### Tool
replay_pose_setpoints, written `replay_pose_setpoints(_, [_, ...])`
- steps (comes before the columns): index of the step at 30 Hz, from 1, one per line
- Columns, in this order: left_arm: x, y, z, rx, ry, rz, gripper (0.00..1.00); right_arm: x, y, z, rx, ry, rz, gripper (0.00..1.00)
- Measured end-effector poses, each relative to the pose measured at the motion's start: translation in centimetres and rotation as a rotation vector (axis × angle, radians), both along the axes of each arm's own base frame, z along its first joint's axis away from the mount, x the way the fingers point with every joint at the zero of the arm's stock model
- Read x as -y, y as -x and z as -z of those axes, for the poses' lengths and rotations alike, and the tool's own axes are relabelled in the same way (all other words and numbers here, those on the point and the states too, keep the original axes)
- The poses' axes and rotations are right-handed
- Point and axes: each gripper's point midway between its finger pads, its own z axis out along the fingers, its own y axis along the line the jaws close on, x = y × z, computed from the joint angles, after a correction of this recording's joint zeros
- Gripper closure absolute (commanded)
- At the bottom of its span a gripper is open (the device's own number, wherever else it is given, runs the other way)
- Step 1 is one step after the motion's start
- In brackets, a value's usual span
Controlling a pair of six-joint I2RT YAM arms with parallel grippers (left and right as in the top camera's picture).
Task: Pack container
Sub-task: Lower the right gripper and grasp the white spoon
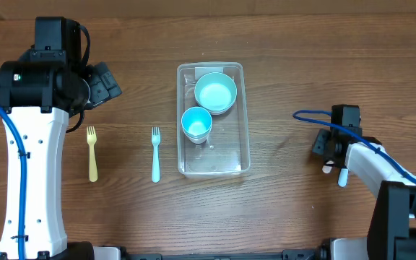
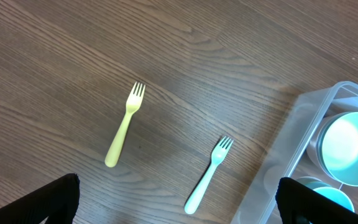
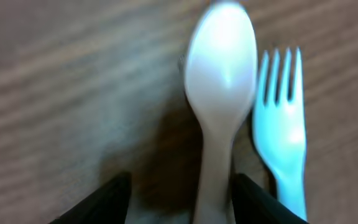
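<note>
The clear container (image 1: 240, 144) stands at the table's middle and holds a light-blue bowl (image 1: 215, 92) and a light-blue cup (image 1: 196, 124). It also shows in the left wrist view (image 2: 284, 155). A yellow fork (image 1: 92, 153) and a blue fork (image 1: 155, 153) lie to its left. My left gripper (image 2: 179, 208) is open and empty, high above these forks. My right gripper (image 3: 179, 202) is open and low at the table on the right. Its fingers straddle the handle of a white spoon (image 3: 219, 81). A light-blue fork (image 3: 281, 106) lies right beside the spoon, outside the fingers.
The left arm's white body (image 1: 31, 173) stands over the left side of the table. The right arm and its blue cable (image 1: 316, 115) cover the right front corner. Bare wood lies between the container and the right gripper.
</note>
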Motion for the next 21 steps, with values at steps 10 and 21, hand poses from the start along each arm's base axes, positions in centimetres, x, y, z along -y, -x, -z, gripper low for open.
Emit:
replay_pose_setpoints(10, [0.0,0.0,0.0,0.0,0.0,0.0,0.0,0.21,-0.24,0.12,0.007,-0.006,0.05,0.67])
replay_pose_setpoints(21, [-0.01,0.0,0.0,0.0,0.0,0.0,0.0,0.94,0.19,-0.05,-0.021,0.037,0.062,0.95])
